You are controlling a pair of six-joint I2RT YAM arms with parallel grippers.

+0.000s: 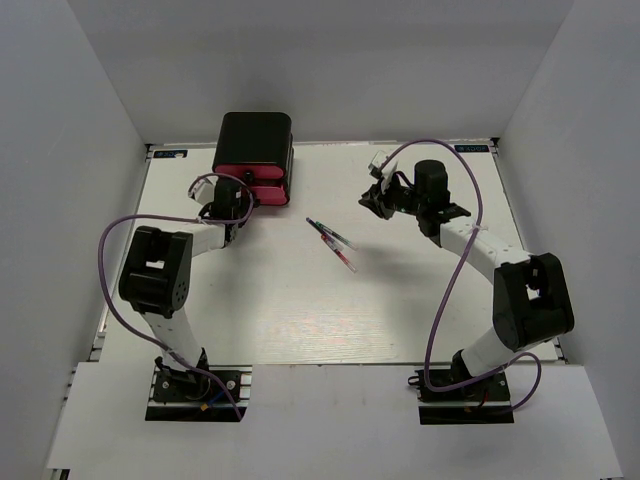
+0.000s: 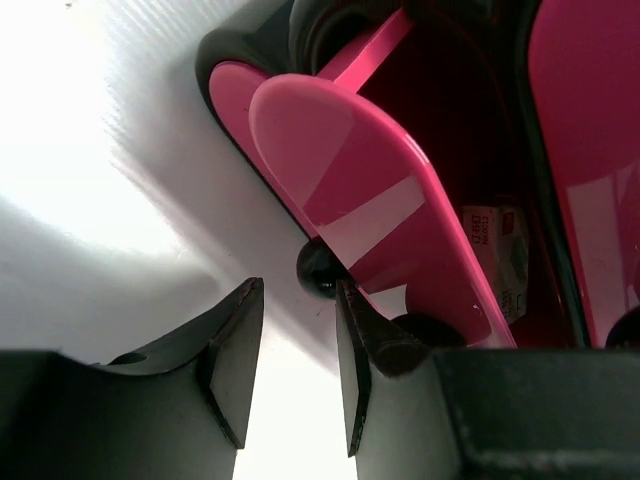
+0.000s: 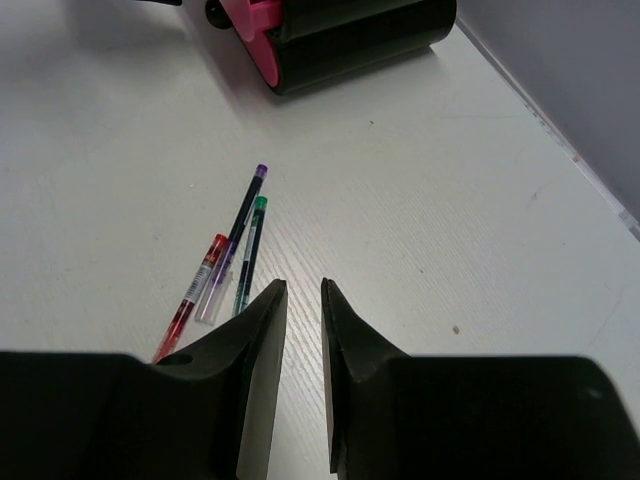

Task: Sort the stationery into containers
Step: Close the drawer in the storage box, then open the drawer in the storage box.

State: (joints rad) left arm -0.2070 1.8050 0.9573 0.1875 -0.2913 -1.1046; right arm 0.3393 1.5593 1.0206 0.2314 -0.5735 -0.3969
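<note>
Pens (image 1: 332, 242) lie loose near the middle of the white table (image 1: 300, 310) in the top view, a small slanted bundle well apart from both arms. At the far edge stands the glossy black cabinet (image 1: 255, 140), its pink drawers (image 1: 265, 187) facing the arms. The left gripper (image 1: 243, 203) is right at the drawer fronts. The right gripper (image 1: 380, 197) hovers over the table to the right of the pens.

From the left wrist, the left gripper (image 2: 298, 288) has its jaws a narrow gap apart, with nothing clamped between them. Just past the tips sits a round black knob (image 2: 322, 270) on a pink drawer front (image 2: 350, 170) — it is close by one finger, though I cannot tell whether they touch. That front sits further back than the pink front beside it. Deeper in the dark-pink space a small white block (image 2: 497, 245) with printed markings shows.

From the right wrist, the right gripper (image 3: 303, 288) likewise has its jaws slightly parted and empty — bare table shows through the gap. Ahead and to the left the pens lie side by side: a red pen (image 3: 195, 295), a purple-capped pen (image 3: 238, 240) and a green-capped pen (image 3: 250, 255), close together and roughly parallel. The cabinet fills the top of this view, well beyond the pens.
</note>
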